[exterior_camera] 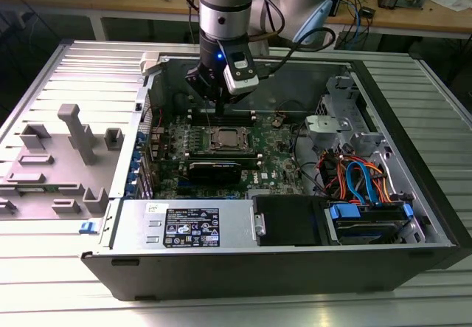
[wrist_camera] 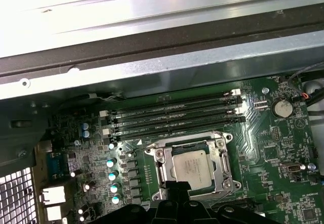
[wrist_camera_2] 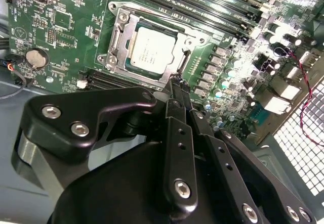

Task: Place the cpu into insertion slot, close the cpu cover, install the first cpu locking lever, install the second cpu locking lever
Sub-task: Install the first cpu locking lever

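The cpu [wrist_camera_2: 151, 50] lies flat in the insertion slot [wrist_camera_2: 109, 59] on the green motherboard, its silver top showing through the cut-out of the cpu cover [wrist_camera_2: 120, 32], which lies flat over it. My gripper [wrist_camera_2: 177, 84] is shut with nothing between its black fingers, and its tips sit just beyond one edge of the socket, beside a thin metal lever [wrist_camera_2: 184, 61]. In the first wrist view the cpu [wrist_camera: 191, 165] sits inside the cover frame [wrist_camera: 162, 169], with the fingertips [wrist_camera: 171, 187] at the frame's near edge. In the exterior view the gripper [exterior_camera: 220, 111] hangs just above the socket [exterior_camera: 223, 141].
Long black RAM slots [wrist_camera: 172, 110] run beside the socket. A coin battery [wrist_camera_2: 36, 57] sits on the board. The open case holds a power supply [exterior_camera: 193, 225] at the front and a drive cage with blue and orange cables [exterior_camera: 361, 183]. A grey fixture tray [exterior_camera: 59, 157] lies at the exterior view's left.
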Controlling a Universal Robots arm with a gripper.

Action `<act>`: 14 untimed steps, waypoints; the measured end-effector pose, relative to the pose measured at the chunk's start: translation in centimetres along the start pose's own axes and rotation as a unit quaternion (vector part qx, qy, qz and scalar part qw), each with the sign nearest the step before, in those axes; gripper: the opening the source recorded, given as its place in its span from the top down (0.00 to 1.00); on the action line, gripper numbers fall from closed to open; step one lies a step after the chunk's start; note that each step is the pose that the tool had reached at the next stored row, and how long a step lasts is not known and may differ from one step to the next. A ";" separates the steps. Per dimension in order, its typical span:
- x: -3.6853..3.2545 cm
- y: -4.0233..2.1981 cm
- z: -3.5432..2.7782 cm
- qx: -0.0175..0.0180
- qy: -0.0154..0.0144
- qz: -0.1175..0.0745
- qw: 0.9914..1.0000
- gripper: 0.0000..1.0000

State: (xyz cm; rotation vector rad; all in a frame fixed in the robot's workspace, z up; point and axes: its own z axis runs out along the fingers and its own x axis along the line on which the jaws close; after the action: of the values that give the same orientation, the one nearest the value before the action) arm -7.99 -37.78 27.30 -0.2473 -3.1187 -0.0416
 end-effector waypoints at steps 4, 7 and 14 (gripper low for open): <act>0.03 0.00 0.00 0.000 0.000 -0.001 1.000 0.89; 0.05 -0.01 0.02 0.000 0.001 -0.028 1.000 0.89; 1.51 -0.24 0.16 -0.001 -0.012 -0.040 0.999 0.89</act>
State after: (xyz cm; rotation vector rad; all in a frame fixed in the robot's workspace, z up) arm -9.52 -37.77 27.15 -0.1233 -3.1516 -0.0427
